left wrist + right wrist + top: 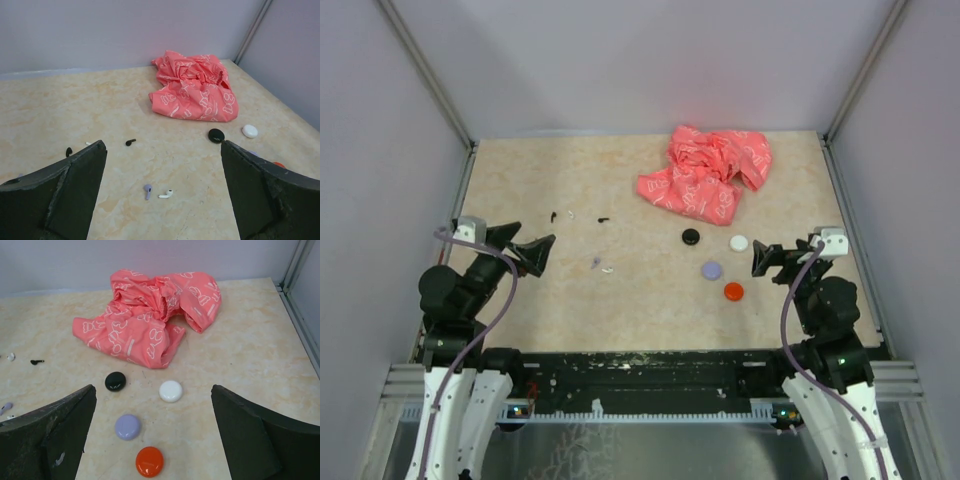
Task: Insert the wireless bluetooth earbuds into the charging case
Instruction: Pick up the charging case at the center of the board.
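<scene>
Tiny loose earbuds lie on the table's left-middle. In the left wrist view a pale purple earbud (148, 190) and a white earbud (166, 194) lie side by side, and a black earbud (130, 142) lies farther off. Another black one (69, 151) shows by the left finger. Several round shut cases lie at the right: black (115, 381), white (171, 391), pale purple (128, 426) and orange-red (149, 461). My left gripper (163, 145) is open and empty, short of the earbuds. My right gripper (153, 388) is open and empty, short of the cases.
A crumpled pink cloth (705, 172) lies at the back right, just behind the black case (691, 236). Grey walls with metal corner posts close in the table on three sides. The purple earbud (595, 263) lies between the two grippers.
</scene>
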Controlling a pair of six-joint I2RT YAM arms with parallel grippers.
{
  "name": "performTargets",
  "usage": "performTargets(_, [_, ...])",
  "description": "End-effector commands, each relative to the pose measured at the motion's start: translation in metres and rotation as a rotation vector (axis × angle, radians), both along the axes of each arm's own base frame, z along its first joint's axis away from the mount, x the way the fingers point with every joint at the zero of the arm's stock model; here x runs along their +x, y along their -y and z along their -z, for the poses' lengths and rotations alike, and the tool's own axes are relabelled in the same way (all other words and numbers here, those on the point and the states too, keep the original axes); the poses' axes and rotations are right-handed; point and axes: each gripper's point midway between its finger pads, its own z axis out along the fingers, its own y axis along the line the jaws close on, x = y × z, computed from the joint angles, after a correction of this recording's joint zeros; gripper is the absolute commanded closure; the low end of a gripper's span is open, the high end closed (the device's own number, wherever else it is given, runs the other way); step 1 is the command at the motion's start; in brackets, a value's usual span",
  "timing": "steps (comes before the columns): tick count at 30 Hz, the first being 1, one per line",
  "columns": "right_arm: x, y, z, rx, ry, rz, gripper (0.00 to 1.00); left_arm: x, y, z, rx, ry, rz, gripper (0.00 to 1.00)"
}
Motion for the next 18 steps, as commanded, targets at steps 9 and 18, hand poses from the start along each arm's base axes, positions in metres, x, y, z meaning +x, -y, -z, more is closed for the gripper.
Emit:
performTargets(9, [-0.002, -0.001, -0.019, 0.031, 0.006, 0.003, 0.02, -0.005, 0.004, -0.003, 0.035, 0.041, 0.02, 0.0])
performTargets(18, [0.015, -0.027, 0.012, 0.062, -0.194, -0.087, 0.02, -0.009, 0.017, 0.014, 0.029, -0.023, 0.096, 0.0])
